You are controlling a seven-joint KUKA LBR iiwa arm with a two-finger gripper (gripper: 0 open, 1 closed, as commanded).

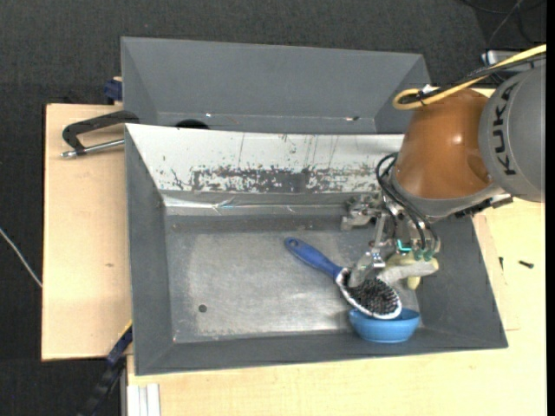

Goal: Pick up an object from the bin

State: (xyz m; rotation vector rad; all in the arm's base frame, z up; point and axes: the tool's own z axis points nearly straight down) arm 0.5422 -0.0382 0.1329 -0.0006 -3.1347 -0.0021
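Blue-handled brush, black bristly oval head, touching round blue bowl, jaws above, state unclear

Bin lower-right corner: pincer over blue hairbrush bristle head; blue bowl touching brush.

The brush is blue with black bristles, the bowl blue, the bin grey

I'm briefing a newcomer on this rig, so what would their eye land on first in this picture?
First comes the arm's big orange cover at the right, with the gripper below it, reaching down over the right half of the grey bin. Just beneath the gripper lies a blue-handled brush with dark bristles, its head at the rim of a small blue bowl in the floor's lower right corner.
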